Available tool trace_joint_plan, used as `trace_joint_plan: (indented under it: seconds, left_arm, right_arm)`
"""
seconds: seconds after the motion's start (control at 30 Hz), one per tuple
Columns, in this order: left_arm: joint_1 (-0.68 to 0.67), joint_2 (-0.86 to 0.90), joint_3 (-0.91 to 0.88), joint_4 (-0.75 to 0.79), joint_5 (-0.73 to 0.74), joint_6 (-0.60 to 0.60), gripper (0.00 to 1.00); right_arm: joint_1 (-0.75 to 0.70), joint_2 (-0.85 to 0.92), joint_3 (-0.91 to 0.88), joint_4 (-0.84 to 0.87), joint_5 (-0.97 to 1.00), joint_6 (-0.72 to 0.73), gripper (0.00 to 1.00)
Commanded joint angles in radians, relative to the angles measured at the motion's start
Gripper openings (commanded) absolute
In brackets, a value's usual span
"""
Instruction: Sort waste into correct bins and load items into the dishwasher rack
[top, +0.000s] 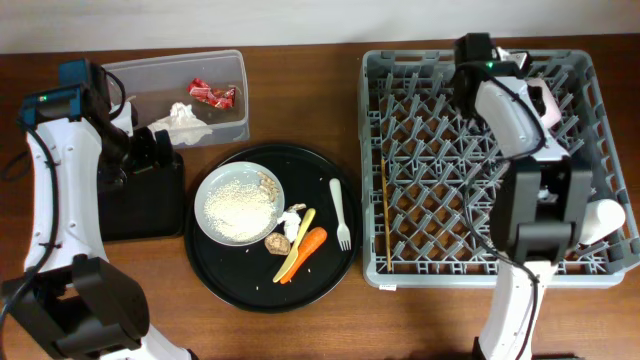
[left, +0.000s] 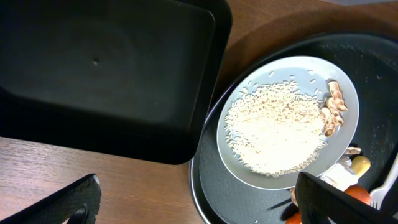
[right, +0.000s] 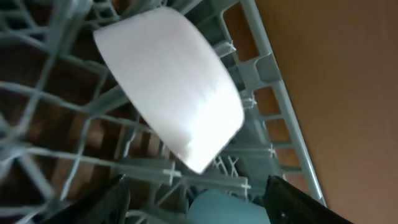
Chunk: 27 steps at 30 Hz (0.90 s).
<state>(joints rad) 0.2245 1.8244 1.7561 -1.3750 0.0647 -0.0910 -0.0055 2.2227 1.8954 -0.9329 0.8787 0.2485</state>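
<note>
Ok, left claw (left: 196, 186) is hanging wide open, gripping nothing, above where the black bin tray (left: 106, 74) is meeting the round tray (left: 379, 68). Right claw (right: 196, 190) is sitting inside the rack (top: 400, 150), jaws spread and clamping nothing. White cup (right: 168, 81) is lying tilted on the pegs just ahead of it. Light-blue cup (right: 227, 208) is showing low between the jaws; can't tell if it's touching them. Pink bowl (top: 546, 104) is sitting near the rack's far right corner. Chopsticks (top: 384, 215) are lying along the rack's left wall. Clear tub (top: 230, 65) is holding the red wrapper (top: 213, 93) and tissue (top: 185, 122). Plate (top: 230, 172) carrying the grains (top: 238, 208) is sitting on the round tray, with brown lump (top: 277, 241), yellow utensil (top: 293, 255), carrot (top: 308, 246) and fork (top: 340, 212) lying beside it. Everything is resting on the desk (top: 300, 330).
</note>
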Motion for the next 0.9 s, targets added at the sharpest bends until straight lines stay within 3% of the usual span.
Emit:
trace_joint_plan:
  seconds: [0.0,0.03,0.1,0.13,0.2,0.27,0.4,0.53,0.7,0.87]
  left_arm:
    - [0.0,0.002,-0.001,0.001,0.011,-0.006,0.99]
    - [0.0,0.002,-0.001,0.002,0.01,-0.006,0.99]
    - [0.0,0.002,-0.001,0.008,0.01,-0.005,0.99]
    - [0.0,0.002,-0.001,0.01,0.011,-0.005,0.99]
    - [0.0,0.002,-0.001,0.009,0.011,-0.005,0.99]
    - [0.0,0.002,-0.001,0.008,0.011,-0.005,0.99]
    - [0.0,0.002,-0.001,0.001,0.011,-0.006,0.99]
    - [0.0,0.002,-0.001,0.001,0.011,-0.005,0.99]
    - [0.0,0.002,-0.001,-0.006,0.011,-0.005,0.99]
    - [-0.092,0.002,-0.001,-0.012,0.066,0.115,1.0]
  right_arm:
    - [0.003,-0.24,0.003,-0.051,-0.204,0.026,0.82]
    - [-0.002,-0.29,0.003,-0.078,-0.296,0.025,0.85]
    - [-0.044,-0.394,0.003,-0.185,-0.772,-0.021,0.92]
    - [-0.062,-0.416,0.003,-0.313,-1.085,-0.122,0.92]
    - [-0.038,-0.416,-0.002,-0.456,-1.155,-0.146,0.93]
    - [0.085,-0.416,-0.008,-0.548,-1.16,-0.158,0.92]
    - [0.361,-0.412,-0.009,-0.542,-1.154,-0.111,0.9]
    - [0.601,-0.331,-0.071,-0.517,-0.958,-0.06,0.84]
    - [0.647,-0.252,-0.203,-0.414,-0.956,0.03,0.84]
    - [0.628,-0.298,-0.145,-0.395,-0.952,0.019,0.84]
